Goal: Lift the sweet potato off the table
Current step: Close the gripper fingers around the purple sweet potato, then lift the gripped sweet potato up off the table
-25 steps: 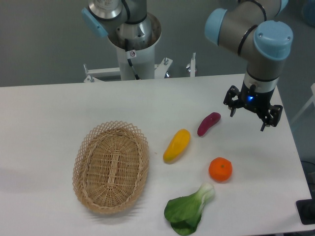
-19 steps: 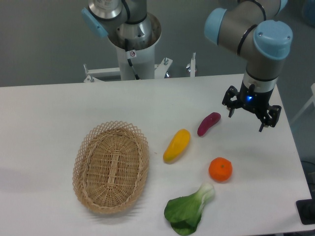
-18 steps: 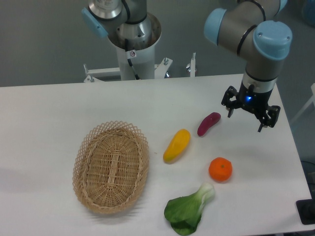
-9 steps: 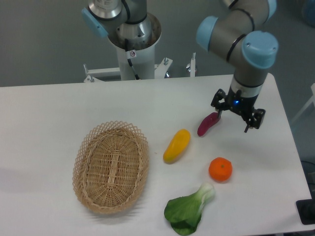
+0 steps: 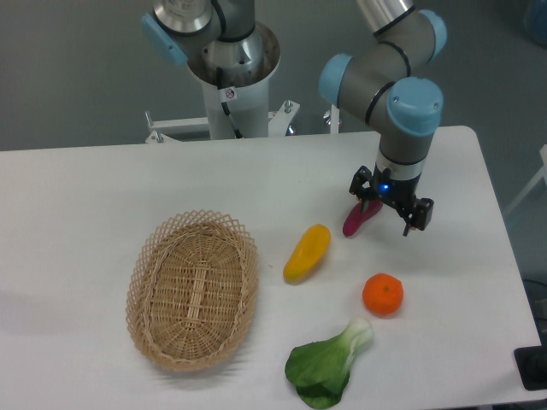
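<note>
Sweet potato (image 5: pixel 356 220) under parted gripper (image 5: pixel 382 208)

the table (image 5: pixel 102 196) is matt white and smooth. the basket (image 5: pixel 193 289) is rough woven wicker. the sweet potato (image 5: pixel 359 218), yellow fruit (image 5: pixel 307 252) and orange (image 5: pixel 382 294) look like smooth, faintly glossy plastic. the gripper (image 5: pixel 390 207) is matt black; the arm (image 5: pixel 402 111) has grey metal with glossy blue caps.

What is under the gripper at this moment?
The sweet potato lies on the white table below the open gripper. Its upper end is covered by the gripper; only its lower part shows.
</note>
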